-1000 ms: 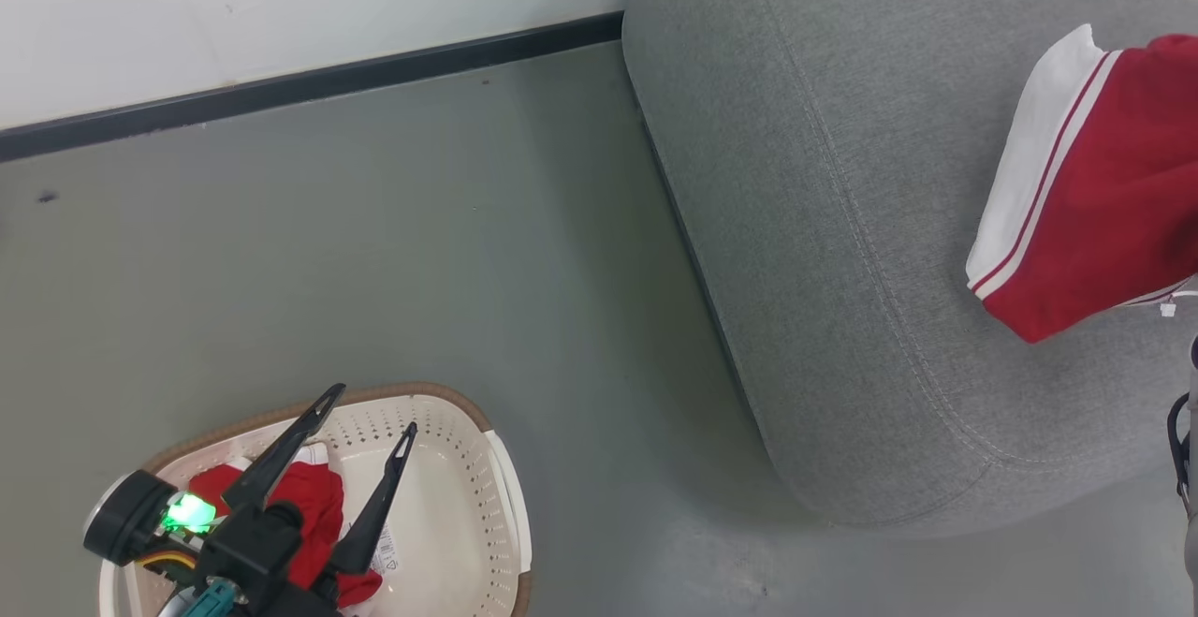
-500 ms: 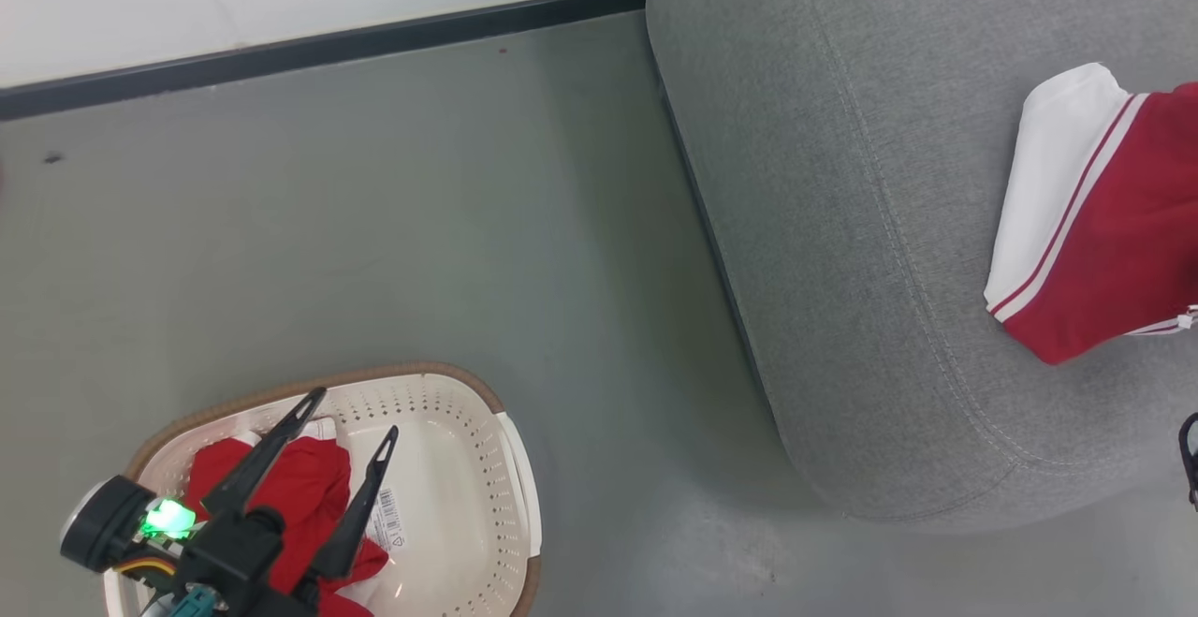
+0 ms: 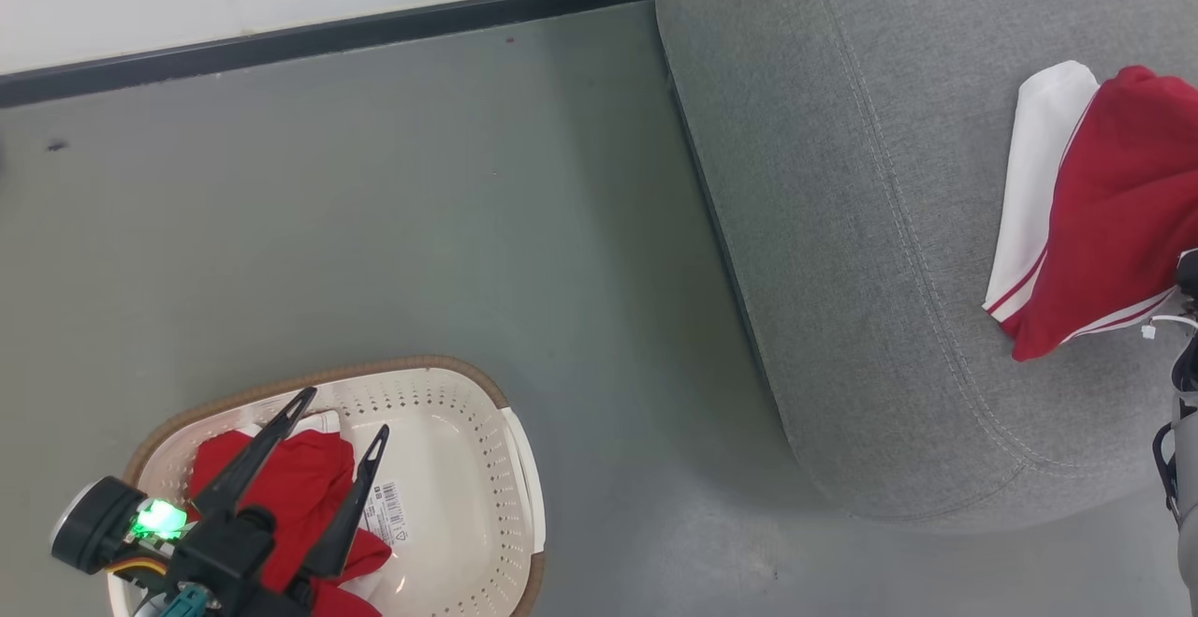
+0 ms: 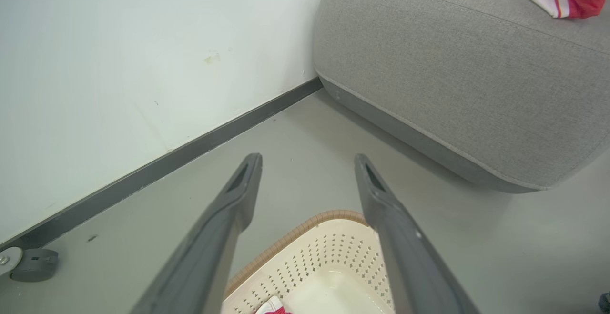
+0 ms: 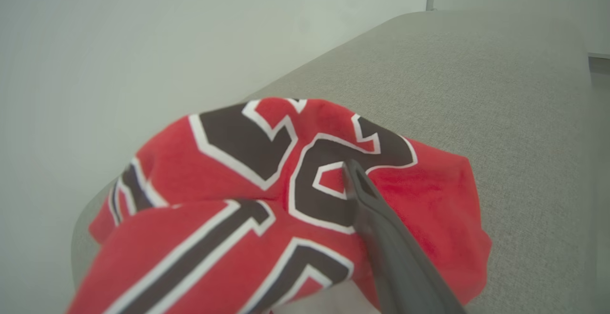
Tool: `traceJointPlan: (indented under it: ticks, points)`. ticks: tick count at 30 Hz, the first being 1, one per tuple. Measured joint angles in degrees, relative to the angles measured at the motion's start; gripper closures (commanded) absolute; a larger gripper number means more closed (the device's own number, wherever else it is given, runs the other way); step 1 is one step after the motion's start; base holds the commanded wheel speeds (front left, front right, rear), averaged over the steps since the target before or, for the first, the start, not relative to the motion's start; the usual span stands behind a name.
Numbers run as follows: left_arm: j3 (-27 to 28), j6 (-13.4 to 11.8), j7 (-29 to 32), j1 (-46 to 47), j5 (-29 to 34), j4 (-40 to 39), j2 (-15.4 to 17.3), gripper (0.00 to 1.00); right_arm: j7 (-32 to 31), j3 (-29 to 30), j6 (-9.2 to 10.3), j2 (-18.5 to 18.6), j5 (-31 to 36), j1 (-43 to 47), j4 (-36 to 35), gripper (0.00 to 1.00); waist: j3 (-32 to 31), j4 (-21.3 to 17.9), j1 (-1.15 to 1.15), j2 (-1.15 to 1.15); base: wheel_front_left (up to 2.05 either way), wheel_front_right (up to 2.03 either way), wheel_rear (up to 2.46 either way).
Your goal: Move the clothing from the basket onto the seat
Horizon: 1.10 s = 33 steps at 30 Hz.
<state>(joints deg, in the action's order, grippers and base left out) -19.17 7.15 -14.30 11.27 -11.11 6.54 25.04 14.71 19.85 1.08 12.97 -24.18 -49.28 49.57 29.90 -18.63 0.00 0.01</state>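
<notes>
Two lots of red clothing were noted, one at each claw. The left claw [image 3: 345,413] hung with its fingers well apart and nothing between them. Directly beneath it, and showing between and on either side of its fingers in the head view, lay a bunched red garment [image 3: 290,495] in the basket [image 3: 468,388]. That heap filled the basket's half under the claw. The half to the claw's right was bare save a barcode sticker [image 3: 386,509]. The heap was crumpled, with no clear long axis, though it ran loosely along the line of the fingers. Whether it was one piece or more could not be told.

The seat [image 3: 842,224] lay well apart from the left claw, ahead and to its right. On it rested the second garment [image 3: 1114,205], red with white trim and dark lettering, right under the right claw [image 5: 362,195]. One finger lay over the cloth; the other was hidden, but that claw was open.

Count: one basket, one seat, two claws.

Judgement: the right arm was plainly the nearer to the remaining clothing, and a straight descent would meet it
</notes>
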Motion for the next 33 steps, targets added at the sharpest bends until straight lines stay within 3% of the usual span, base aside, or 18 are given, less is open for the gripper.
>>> traceJointPlan:
  ticks: [8,24,33]
  points:
    - [0.0,0.0,0.0,0.0,-0.4,1.0,-1.4,0.0,0.0,-1.7,-0.11,0.3,3.1,0.3,1.3,0.0,-1.4,-0.1,-0.01,0.0,0.0,0.0,0.0]
    - [0.3,0.4,0.0,0.0,-1.6,3.2,-4.8,0.0,0.0,-8.4,-3.22,1.8,10.0,6.9,6.0,0.0,-5.9,-1.3,-0.01,0.0,0.0,0.0,0.0]
    - [0.1,0.4,0.0,0.0,-1.8,5.5,-7.4,0.0,0.0,-9.4,-3.99,1.6,10.6,10.2,6.2,0.0,-9.2,-1.5,-0.01,0.0,0.0,0.0,0.0]
